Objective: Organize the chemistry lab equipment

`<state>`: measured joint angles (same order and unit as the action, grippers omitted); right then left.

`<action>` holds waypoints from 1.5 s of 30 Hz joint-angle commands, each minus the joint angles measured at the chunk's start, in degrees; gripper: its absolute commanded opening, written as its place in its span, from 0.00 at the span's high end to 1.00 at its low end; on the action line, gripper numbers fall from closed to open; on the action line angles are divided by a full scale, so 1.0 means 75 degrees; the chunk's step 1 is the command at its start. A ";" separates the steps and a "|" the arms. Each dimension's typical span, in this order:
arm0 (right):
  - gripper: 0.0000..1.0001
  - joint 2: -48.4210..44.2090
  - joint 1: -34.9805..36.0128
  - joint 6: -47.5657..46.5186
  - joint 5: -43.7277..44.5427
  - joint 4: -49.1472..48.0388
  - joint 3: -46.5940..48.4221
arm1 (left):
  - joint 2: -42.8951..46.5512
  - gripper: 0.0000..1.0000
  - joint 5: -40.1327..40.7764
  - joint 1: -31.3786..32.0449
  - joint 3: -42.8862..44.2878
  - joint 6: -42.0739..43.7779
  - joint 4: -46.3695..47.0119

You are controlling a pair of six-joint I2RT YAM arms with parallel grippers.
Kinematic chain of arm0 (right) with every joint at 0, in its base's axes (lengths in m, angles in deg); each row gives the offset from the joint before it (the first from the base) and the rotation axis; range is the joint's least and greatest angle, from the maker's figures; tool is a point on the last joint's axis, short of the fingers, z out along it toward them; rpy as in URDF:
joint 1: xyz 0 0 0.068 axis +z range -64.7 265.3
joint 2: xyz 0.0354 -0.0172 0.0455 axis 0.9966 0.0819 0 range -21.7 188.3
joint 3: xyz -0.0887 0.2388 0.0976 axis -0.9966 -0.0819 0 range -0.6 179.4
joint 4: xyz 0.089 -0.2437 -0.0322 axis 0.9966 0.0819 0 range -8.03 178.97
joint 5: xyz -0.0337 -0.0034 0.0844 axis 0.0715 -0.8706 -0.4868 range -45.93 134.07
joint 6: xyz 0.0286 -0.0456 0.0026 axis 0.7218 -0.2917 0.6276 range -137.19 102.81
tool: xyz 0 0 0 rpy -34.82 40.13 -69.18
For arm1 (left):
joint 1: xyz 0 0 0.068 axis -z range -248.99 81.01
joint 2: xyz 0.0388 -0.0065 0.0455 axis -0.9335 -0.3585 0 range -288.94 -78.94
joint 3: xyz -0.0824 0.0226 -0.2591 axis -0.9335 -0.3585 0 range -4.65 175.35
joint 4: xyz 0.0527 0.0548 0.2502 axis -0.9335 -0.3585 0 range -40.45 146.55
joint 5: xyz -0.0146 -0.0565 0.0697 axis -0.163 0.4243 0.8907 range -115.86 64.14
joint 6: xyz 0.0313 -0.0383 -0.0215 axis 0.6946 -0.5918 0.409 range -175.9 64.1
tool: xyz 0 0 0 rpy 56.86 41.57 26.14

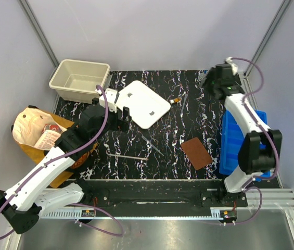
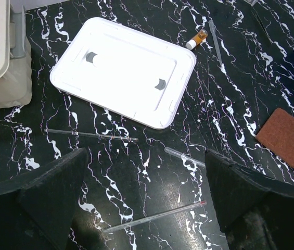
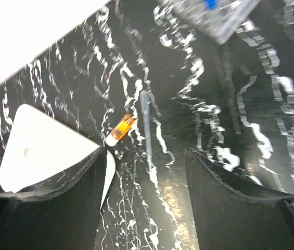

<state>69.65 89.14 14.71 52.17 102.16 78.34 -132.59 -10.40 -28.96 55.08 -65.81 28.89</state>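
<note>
Barely begun, by the look of it: long thin rod (image 2: 154, 217), glass stick (image 2: 92, 135) and dropper (image 2: 186, 157) all loose on the black marbled table (image 2: 240, 94), well apart from the beige bin (image 1: 79, 79) and the blue tray (image 1: 231, 151), with nothing of the set visibly sorted into either. Same for the small white-capped amber vial (image 2: 196, 40) and the slim grey stick (image 2: 215, 41) just beside it, lying past a corner of the white lid (image 2: 123, 70), and for the clear rack (image 3: 214, 15) at the back, blurred in the right wrist view. Everything left to gather, then. Nearest to a grasp: the long thin rod, tilted across the gap of the left gripper (image 2: 144, 156), low between its two fingers (image 2: 48, 192) but touching neither; dropper near the tip of the right-hand finger, glass stick farther out beyond the other. Left gripper spread wide, holding nothing, raised off the table as far as can be judged. Right gripper (image 3: 145, 153) likewise spread wide and holding nothing: slim grey stick running lengthwise through the gap ahead of its fingers (image 3: 230, 192), vial just off the tip of the finger on the picture's left, no contact with either. Farther out, brown pad (image 2: 290, 143) near the blue tray and paper bag (image 1: 29, 122) off the left side, neither part of the job.
</note>
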 commanded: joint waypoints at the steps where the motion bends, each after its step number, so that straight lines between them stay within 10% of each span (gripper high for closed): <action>1: 0.33 0.1305 0.0718 -0.0257 0.0385 -0.0230 0.0711 | 0.0169 0.01 -0.0140 -0.0005 0.0017 -0.0026 0.0395; 17: 0.37 0.4857 0.1996 0.0867 0.1369 0.1245 0.4298 | 0.0204 0.01 -0.0363 -0.0005 0.0017 -0.0143 0.0418; 45: 0.52 0.7086 0.2313 0.0997 0.1463 0.2969 0.6666 | 0.0321 0.01 -0.0386 -0.0017 -0.0065 -0.0143 0.0536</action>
<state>122.13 105.75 23.10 61.76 121.59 125.64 -131.30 -12.67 -28.96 54.79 -66.49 29.50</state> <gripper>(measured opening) 0.509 0.988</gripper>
